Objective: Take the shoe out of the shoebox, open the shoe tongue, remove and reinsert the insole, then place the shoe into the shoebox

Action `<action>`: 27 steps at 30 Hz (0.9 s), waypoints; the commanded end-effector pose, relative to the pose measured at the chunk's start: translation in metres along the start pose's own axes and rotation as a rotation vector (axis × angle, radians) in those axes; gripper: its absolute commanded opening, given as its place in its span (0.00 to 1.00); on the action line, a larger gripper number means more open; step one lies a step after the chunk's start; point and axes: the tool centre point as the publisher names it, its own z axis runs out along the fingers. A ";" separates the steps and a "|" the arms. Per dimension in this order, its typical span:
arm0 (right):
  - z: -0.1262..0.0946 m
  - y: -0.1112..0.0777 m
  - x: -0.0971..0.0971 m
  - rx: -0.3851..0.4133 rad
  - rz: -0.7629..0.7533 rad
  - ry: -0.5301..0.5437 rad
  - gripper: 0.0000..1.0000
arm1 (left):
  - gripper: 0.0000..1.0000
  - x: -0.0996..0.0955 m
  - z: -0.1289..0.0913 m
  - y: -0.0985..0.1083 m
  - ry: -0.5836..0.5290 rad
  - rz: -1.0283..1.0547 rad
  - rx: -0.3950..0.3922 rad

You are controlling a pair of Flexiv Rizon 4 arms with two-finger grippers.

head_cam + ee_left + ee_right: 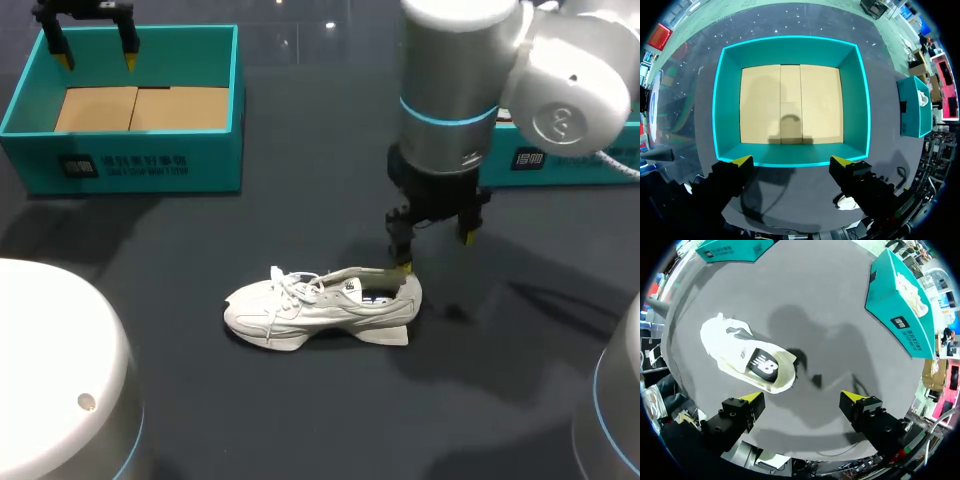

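Currently, the shoe stands outside the shoebox, on its sole on the dark tabletop, close to the middle of the head view. The toe points toward 9 o'clock and the heel toward 3 o'clock. The shoe is off-white, with laces over the tongue. In the right wrist view a black patch shows inside the shoe's opening.

The right end effector hangs over the heel end, at 3 o'clock from the shoe's middle. Its fingers are spread wide and grip nothing. In the head view one yellow fingertip stands at the heel collar; contact cannot be confirmed. In the right wrist view the shoe lies ahead of one finger, not between the two. Only bare tabletop shows between the fingers.

Farther back, at 10 o'clock, the teal shoebox sits open-topped with its tan cardboard floor exposed. The left end effector hangs above it. In the left wrist view the shoebox lies directly ahead of the fingers, its near wall just beyond the yellow tips. The fingers are spread apart and hold nothing.

At 2 o'clock, a second teal box stands partly hidden behind the right arm. The right wrist view shows pale contents in it that cannot be identified.
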 end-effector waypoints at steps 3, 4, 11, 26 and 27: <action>-0.019 -0.031 -0.034 -0.141 -0.462 0.262 1.00 | 1.00 0.000 0.000 0.000 0.000 0.000 0.000; -0.019 -0.031 -0.034 -0.141 -0.462 0.262 1.00 | 1.00 0.000 0.000 0.000 0.000 0.000 0.000; -0.019 -0.031 -0.034 -0.141 -0.462 0.262 1.00 | 1.00 0.000 0.000 0.000 0.000 0.000 0.000; -0.010 -0.039 -0.065 -0.781 -0.729 0.479 1.00 | 1.00 0.000 0.000 0.000 0.000 0.000 0.000; -0.009 -0.039 -0.066 -0.816 -0.735 0.480 1.00 | 1.00 0.000 0.000 0.000 0.000 0.000 0.000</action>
